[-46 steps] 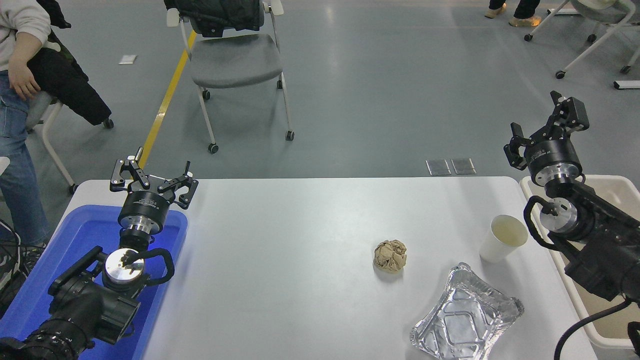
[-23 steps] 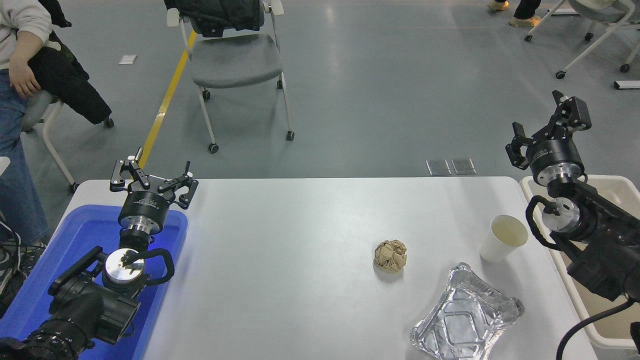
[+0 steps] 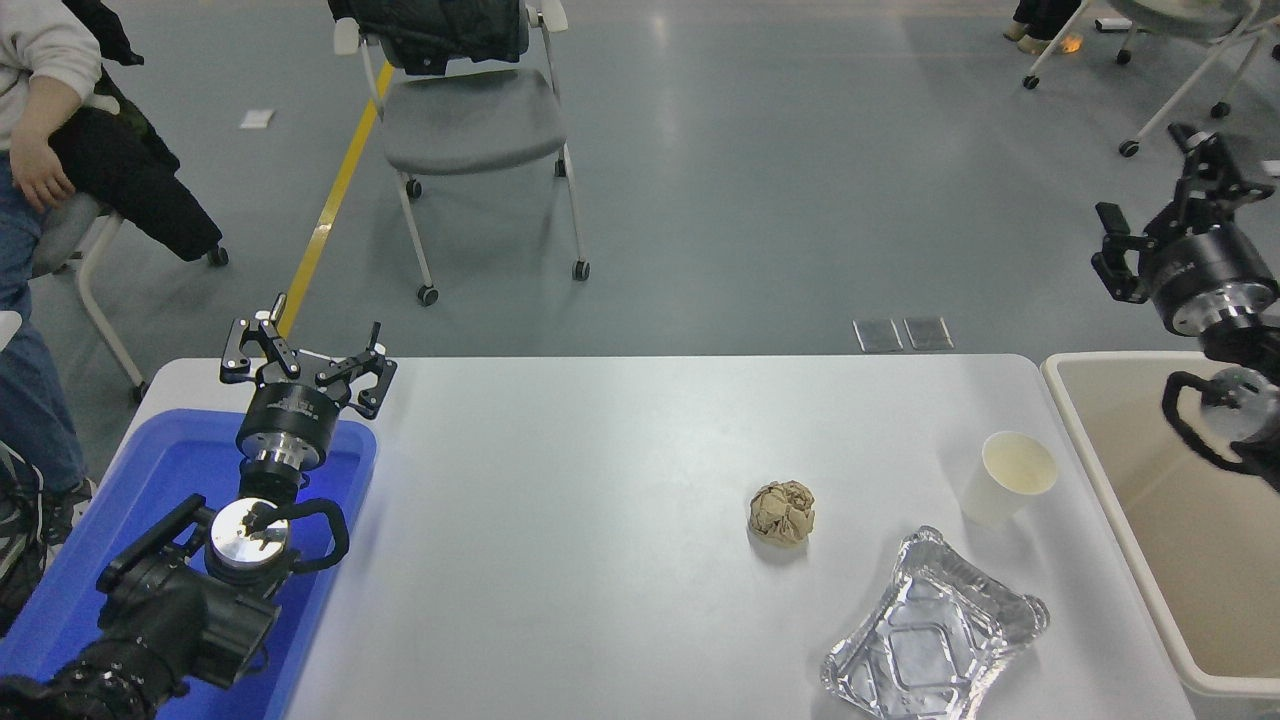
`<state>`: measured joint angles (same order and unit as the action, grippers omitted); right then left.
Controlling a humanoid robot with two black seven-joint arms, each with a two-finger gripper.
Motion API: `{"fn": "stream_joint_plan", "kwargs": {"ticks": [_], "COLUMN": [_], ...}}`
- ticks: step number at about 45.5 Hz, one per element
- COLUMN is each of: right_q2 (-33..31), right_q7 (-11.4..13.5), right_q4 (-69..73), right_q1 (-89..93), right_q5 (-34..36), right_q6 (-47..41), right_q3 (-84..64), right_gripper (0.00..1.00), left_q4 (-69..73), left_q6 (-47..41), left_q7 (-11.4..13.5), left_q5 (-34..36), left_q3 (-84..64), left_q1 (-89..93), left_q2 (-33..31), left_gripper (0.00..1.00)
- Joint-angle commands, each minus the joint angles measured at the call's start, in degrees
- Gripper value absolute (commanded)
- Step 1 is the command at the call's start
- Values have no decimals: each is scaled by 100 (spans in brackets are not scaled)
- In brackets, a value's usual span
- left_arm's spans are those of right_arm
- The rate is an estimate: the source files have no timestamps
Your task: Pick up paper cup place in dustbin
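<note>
Upright, the paper cup (image 3: 1007, 478) stands mouth-up beside the dustbin (image 3: 1160, 520).

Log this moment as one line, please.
paper cup: upright on table, untouched | right pincer: open, raised above dustbin | left pincer: open, parked

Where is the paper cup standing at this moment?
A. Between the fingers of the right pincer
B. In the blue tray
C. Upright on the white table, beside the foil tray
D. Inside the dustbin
C. The paper cup stands upright on the white table, just above the foil tray, clear of the dustbin, and nothing grips it.
</note>
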<state>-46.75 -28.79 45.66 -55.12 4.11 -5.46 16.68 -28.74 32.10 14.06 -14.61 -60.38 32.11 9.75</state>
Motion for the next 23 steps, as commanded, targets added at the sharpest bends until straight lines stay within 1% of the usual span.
{"fn": "stream_joint_plan", "kwargs": {"ticks": [1,6,10,17,23], "right_q2": [-1116,-1134,-1012,-529,60], "right_q7": [32,32,32,40,40], "right_q4": [523,523,515,462,444], "right_q1": [-1228,-2071,-2626,-3294,-3786], "right_q5": [-156,-586,-990,-1606,-2054], "right_q6": [-69,-87,-87,-87,-96], "right_q3": [-1402,-2624,-3547,-4409,-5051], "right_gripper": [100,100,100,100,100], "left_q4": [0,0,0,0,0], "left_q6": [-2,6,6,6,6], "left_q7": [0,0,0,0,0], "left_q5": [2,2,2,2,2], "left_q3": [0,0,0,0,0], "left_q1": [5,5,5,-3,5], "left_q2": [-8,1,1,1,1], "left_gripper": [99,99,99,99,99]}}
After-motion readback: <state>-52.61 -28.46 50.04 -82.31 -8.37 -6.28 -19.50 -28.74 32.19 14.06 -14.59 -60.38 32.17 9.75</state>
